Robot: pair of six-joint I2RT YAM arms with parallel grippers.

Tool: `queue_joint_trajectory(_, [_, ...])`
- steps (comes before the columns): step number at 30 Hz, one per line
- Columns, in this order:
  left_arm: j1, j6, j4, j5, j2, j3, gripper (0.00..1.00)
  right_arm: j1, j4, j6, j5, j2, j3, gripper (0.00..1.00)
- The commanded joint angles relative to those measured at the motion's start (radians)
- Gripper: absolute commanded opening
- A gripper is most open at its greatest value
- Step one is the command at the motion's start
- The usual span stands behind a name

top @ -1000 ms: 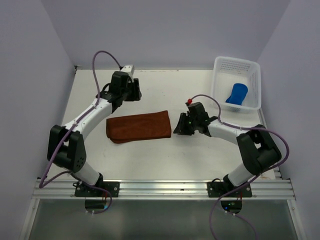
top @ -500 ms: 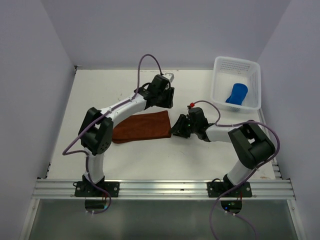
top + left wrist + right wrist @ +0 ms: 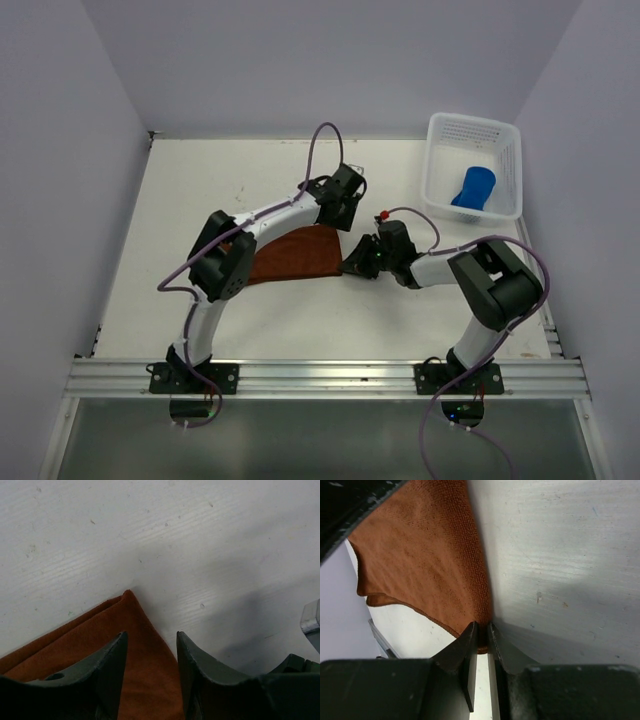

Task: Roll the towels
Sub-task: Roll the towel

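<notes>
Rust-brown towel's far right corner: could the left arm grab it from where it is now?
Probably yes. The left gripper stands open right over that corner of the rust-brown towel, with nothing in between. The right gripper pinches the towel's other right-hand corner.

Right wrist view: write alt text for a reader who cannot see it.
Two dark fingers pinch a corner of the rust-brown towel, which spreads away up and left. White table fills the right side.

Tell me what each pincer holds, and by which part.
Right pincer grips the brown towel by its near right corner. Left pincer holds nothing; it is open over the far right corner.
</notes>
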Motion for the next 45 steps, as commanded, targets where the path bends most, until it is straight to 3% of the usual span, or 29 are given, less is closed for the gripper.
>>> queue_joint_trajectory(1, [-0.001,0.020,-0.049,-0.072,0.019,0.033,0.47,0.002,0.027,0.006,-0.007,0.037,-0.031,0.17])
queue_joint_trajectory(17, [-0.020,0.011,-0.024,-0.078,0.151,0.111,0.40,0.002,0.084,0.008,-0.056,0.077,-0.045,0.10])
queue_joint_trajectory(28, [-0.024,0.016,-0.087,-0.139,0.188,0.125,0.00,0.045,-0.157,-0.166,0.117,-0.103,-0.036,0.03])
queue_joint_trajectory(36, [-0.021,-0.064,0.046,-0.076,0.104,0.087,0.00,0.125,-0.286,-0.248,0.255,-0.181,-0.002,0.00])
queue_joint_trajectory(45, [-0.012,-0.121,0.241,0.003,-0.021,-0.027,0.00,0.244,-0.524,-0.345,0.532,-0.287,0.079,0.00])
